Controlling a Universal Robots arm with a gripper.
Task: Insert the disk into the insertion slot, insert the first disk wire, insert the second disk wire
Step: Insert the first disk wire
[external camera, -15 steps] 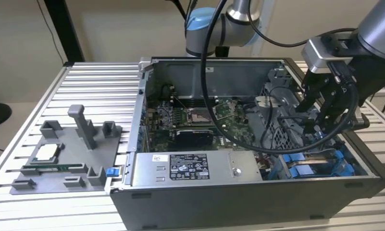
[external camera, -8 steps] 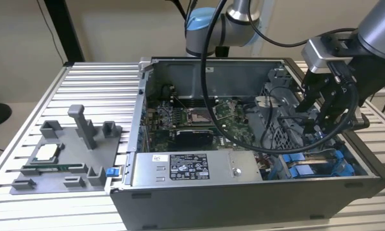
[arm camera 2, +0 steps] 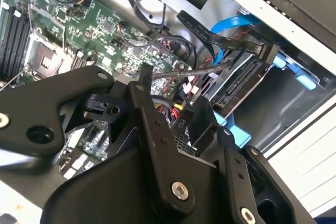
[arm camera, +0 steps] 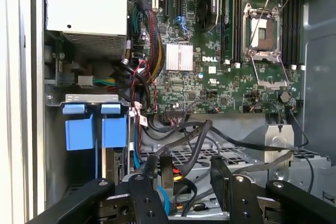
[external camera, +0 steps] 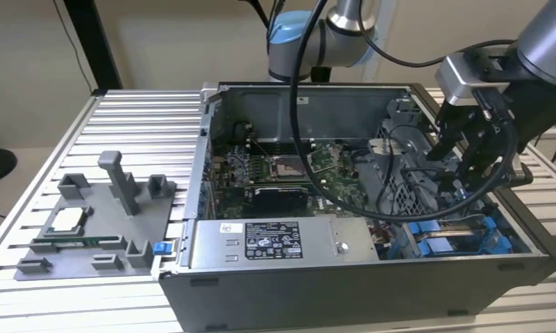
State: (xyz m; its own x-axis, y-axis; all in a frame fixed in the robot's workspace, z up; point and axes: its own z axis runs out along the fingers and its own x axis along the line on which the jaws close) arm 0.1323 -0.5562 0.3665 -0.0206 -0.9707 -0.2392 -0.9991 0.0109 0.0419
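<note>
My gripper (external camera: 455, 161) reaches down into the open computer case at the exterior view's right, over the insertion slot (external camera: 409, 195) with its blue rails. In the second wrist view the disk (arm camera 2: 245, 83) lies in that bay, its blue carrier (arm camera 2: 237, 132) at the edge. A flat black wire (arm camera 2: 220, 38) ends in a plug at the disk's end, and a blue wire (arm camera 2: 233, 23) curves beside it. The black fingers (arm camera: 164, 172) stand wide open. A black connector (arm camera 2: 181, 124) with yellow and red leads sits between them in both wrist views.
The grey metal box with a sticker (external camera: 268, 243) fills the case's front. The motherboard (arm camera: 220, 66) lies beyond, with loose cable bundles (arm camera: 139, 77) crossing near the bay. Two blue tabs (arm camera: 79, 128) stand beside it. A grey fixture plate (external camera: 102, 222) rests outside the case.
</note>
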